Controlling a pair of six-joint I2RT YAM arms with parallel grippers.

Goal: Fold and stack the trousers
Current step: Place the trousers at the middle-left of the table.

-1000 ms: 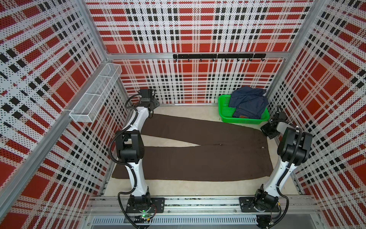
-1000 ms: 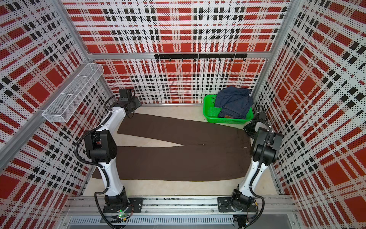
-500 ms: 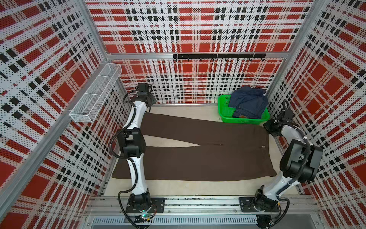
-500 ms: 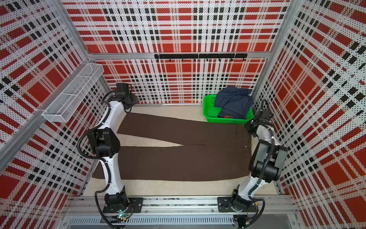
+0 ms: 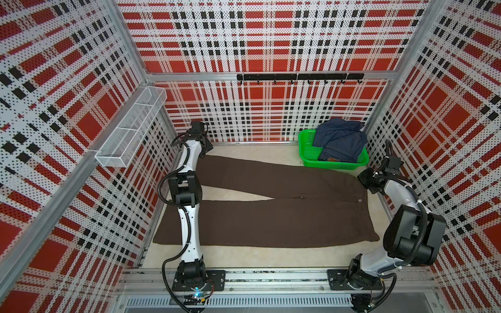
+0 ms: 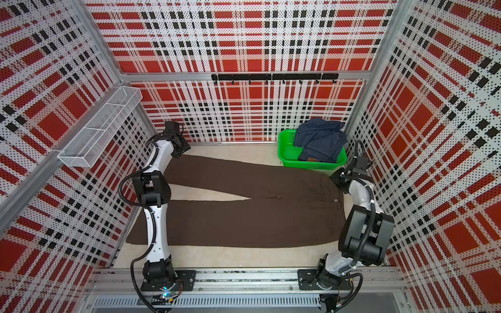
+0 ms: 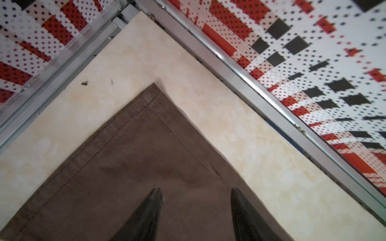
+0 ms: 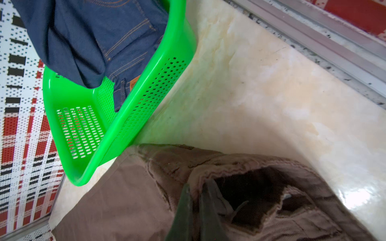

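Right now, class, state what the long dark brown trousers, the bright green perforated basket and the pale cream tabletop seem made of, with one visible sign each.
Long dark brown trousers: probably cotton twill, matte; fine diagonal ribs, stitched hem.
Bright green perforated basket: moulded plastic, glossy; smooth sheen, regular slots.
Pale cream tabletop: marble-look, perhaps laminate, slightly glossy; cloudy veining, bright glare.
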